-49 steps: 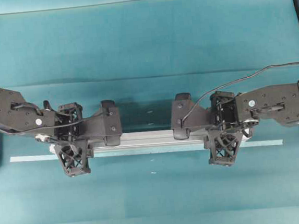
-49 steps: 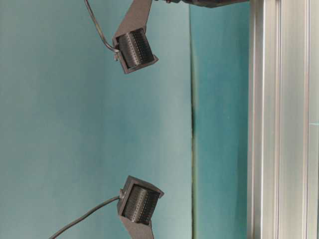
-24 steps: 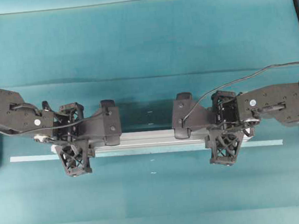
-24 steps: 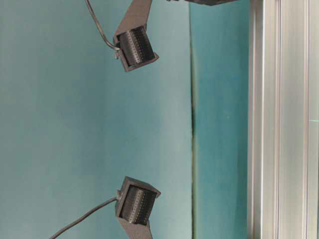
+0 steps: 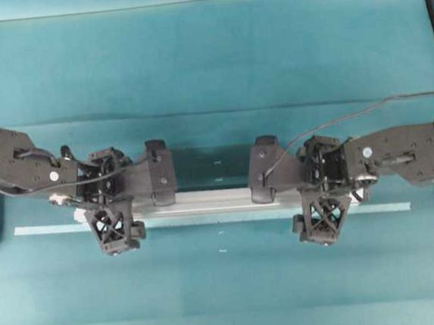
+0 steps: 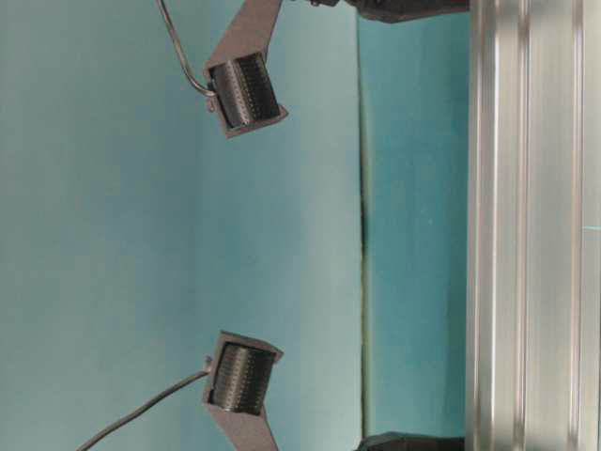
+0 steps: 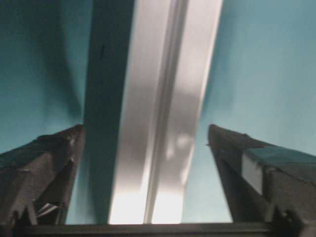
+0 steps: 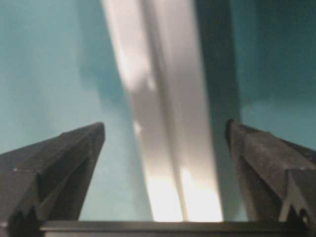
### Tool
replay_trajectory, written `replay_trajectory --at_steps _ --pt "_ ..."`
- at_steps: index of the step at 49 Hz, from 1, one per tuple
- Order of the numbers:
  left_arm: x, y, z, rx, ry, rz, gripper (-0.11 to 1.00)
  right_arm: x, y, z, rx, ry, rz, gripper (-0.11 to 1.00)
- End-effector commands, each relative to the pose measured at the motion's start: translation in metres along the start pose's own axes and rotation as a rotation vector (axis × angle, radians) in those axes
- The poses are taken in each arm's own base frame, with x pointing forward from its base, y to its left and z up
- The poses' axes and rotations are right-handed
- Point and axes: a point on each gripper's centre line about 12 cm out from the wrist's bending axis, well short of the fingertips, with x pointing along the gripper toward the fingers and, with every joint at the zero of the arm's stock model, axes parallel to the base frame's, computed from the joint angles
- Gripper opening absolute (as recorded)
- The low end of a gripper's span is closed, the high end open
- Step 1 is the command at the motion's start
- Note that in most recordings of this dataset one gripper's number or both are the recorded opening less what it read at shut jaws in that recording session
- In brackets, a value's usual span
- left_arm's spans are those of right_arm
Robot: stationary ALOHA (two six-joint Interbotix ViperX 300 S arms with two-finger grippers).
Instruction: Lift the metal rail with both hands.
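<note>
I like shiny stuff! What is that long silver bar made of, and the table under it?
The metal rail looks like brushed aluminium: silvery, grooved lengthwise, with bright glare. The table seems covered in matte teal cloth or mat, with faint creases; I can't tell which.

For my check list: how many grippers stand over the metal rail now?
2. The left gripper straddles the metal rail near its left end; the right gripper near its right end. Both are open, touching nothing.

- Overhead view: straight down on the teal bench (image 5: 208, 57), both arms in frame
- Table-level view: turned sideways, close against the metal rail (image 6: 531, 225)
- Wrist views: each looking along its own fingers (image 7: 44, 173) at the same rail, very near
</note>
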Motion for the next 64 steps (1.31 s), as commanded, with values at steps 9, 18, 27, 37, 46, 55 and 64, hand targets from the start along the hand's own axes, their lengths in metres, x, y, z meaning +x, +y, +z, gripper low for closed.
replay_trajectory --at_steps 9,18,27,37,46,55,64 --pt "-0.011 -0.002 0.006 0.018 -0.038 -0.007 0.94 -0.004 -0.002 0.003 0.004 -0.024 -0.002 1.0" --pt "-0.041 -0.002 0.009 0.044 -0.099 -0.015 0.94 -0.026 -0.01 0.01 0.021 -0.103 -0.004 1.0" --pt "-0.087 -0.003 0.012 0.114 -0.24 -0.025 0.93 -0.066 -0.017 0.023 0.039 -0.28 0.014 0.99" --pt "-0.136 0.0 0.005 0.158 -0.397 -0.028 0.93 -0.108 -0.02 0.022 0.045 -0.453 0.033 0.99" --pt "-0.182 0.002 -0.008 0.154 -0.581 -0.041 0.93 -0.143 -0.02 0.015 0.04 -0.618 0.056 0.99" --pt "-0.214 0.004 -0.021 0.136 -0.744 -0.058 0.93 -0.178 -0.021 0.004 0.038 -0.837 0.087 0.99" --pt "-0.234 0.005 -0.025 0.129 -0.849 -0.068 0.93 -0.207 -0.021 -0.011 0.036 -1.007 0.114 0.98"
